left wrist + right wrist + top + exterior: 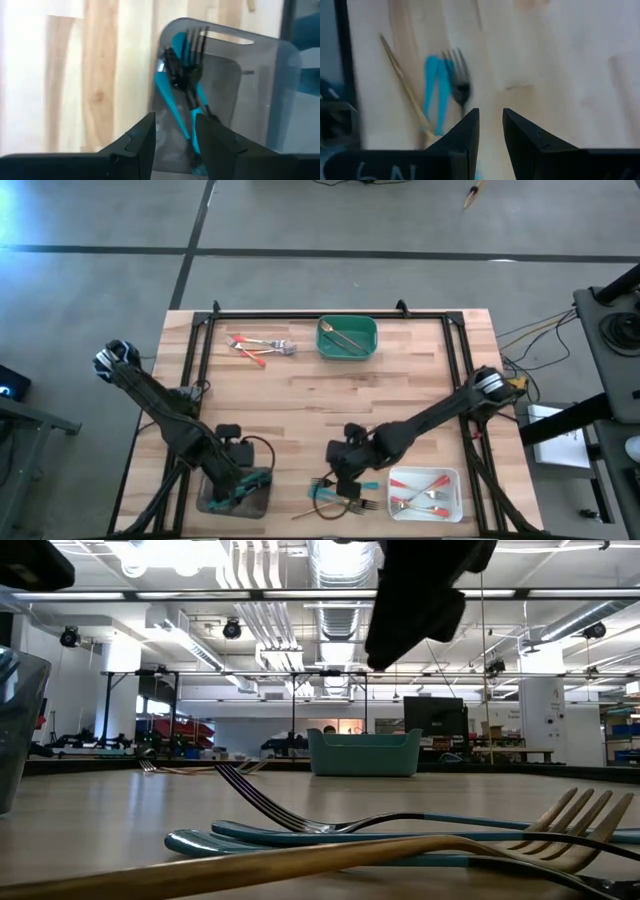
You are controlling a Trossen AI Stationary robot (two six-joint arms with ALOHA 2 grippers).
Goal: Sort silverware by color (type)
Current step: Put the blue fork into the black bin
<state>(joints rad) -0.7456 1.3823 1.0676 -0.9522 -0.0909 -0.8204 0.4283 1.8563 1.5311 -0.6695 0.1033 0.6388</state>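
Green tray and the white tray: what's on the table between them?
Only bare wood, with my right arm reaching over it, lies between the green tray and the white tray, seen from the high view.

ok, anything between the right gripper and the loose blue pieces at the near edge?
Nothing visible. The right gripper hangs just above the teal-handled pieces, fingers slightly apart with nothing between them. Only a gold piece lies mixed in with that pile. Left gripper is over the grey tray.

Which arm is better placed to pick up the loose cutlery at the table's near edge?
Right. The right gripper hangs over the loose blue and gold pieces, fingers parted and empty. The left gripper is over the grey tray.
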